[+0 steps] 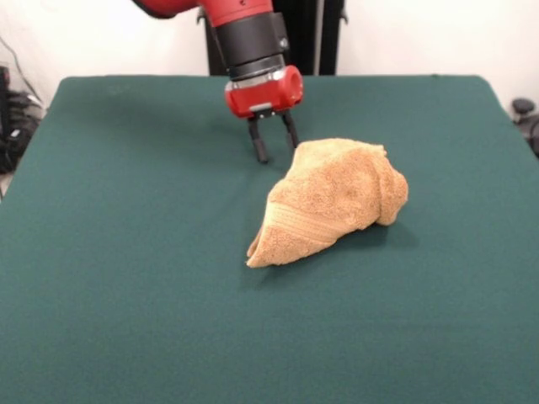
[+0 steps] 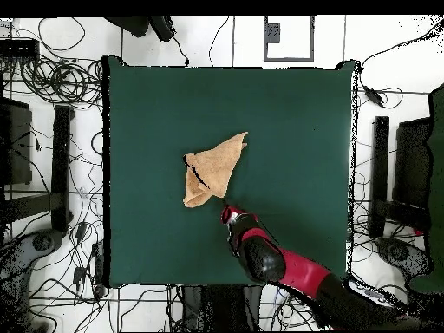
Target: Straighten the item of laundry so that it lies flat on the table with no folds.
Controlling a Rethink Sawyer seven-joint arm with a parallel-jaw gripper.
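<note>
Gripper [image 1: 274, 139] hangs just behind the towel's far-left edge, fingers apart w/ nothing between them, tips close to the table [image 1: 126, 252], possibly touching. Tan-orange terry hand towel [image 1: 333, 199] sits bunched in a folded heap near table centre, stripe band showing at its front corner.

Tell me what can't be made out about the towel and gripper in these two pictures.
- Towel: the underside and inner folds are hidden by its own bunched cloth in both views; no care tag shows.
- Gripper: the front view shows the fingers apart; in the overhead view the arm covers them.
- Table: its near edge is cut off in the front view.
</note>
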